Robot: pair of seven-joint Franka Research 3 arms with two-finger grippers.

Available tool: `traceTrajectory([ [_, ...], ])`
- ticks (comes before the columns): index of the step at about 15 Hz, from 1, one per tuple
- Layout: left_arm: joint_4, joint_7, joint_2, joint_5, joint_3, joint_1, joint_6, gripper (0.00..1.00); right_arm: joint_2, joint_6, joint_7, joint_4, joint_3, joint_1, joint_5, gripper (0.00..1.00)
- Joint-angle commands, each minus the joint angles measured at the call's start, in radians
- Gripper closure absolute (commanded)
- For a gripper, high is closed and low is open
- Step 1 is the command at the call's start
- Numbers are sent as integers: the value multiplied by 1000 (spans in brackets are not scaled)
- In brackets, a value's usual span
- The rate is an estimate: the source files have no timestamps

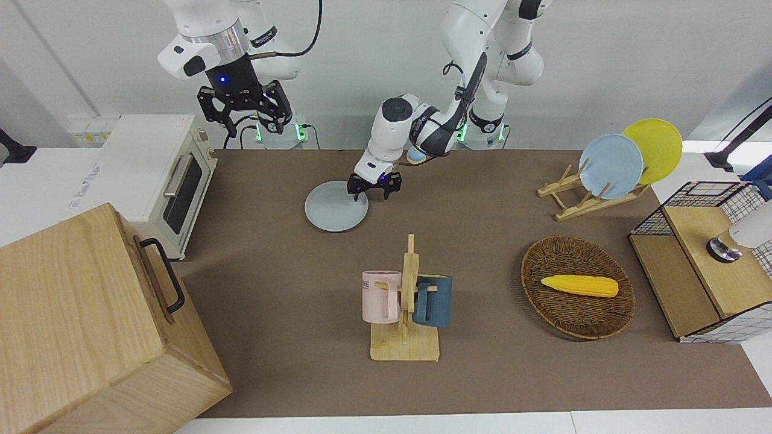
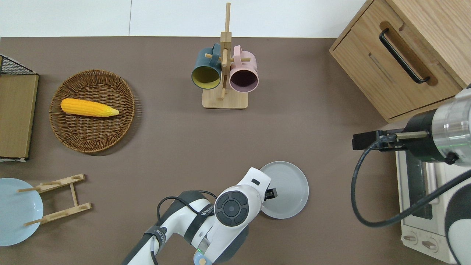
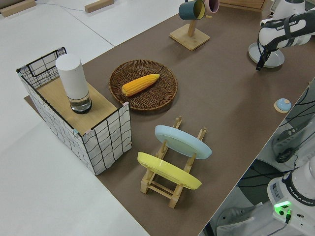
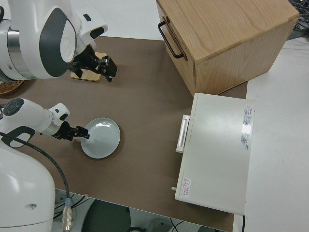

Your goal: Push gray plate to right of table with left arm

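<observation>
The gray plate lies flat on the brown table, near the robots and between the two arm bases; it also shows in the overhead view and the right side view. My left gripper is open and empty. It hangs just above the plate's rim on the side toward the left arm's end of the table, as the overhead view shows. My right gripper is open and parked.
A mug rack with a pink and a blue mug stands farther from the robots than the plate. A white toaster oven and a wooden cabinet fill the right arm's end. A wicker basket with corn, a plate rack and a wire crate are toward the left arm's end.
</observation>
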Motion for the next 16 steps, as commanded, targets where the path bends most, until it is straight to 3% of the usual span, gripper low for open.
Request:
traceTrajectory([
  [1, 0, 59, -66, 20, 16, 19, -90, 9, 6, -5, 2, 14, 3, -6, 16, 5],
  [6, -2, 154, -196, 7, 21, 113, -225, 9, 6, -5, 2, 14, 3, -6, 16, 5],
  [16, -14, 401, -330, 9, 24, 340, -464, 7, 6, -5, 2, 14, 4, -6, 16, 5],
])
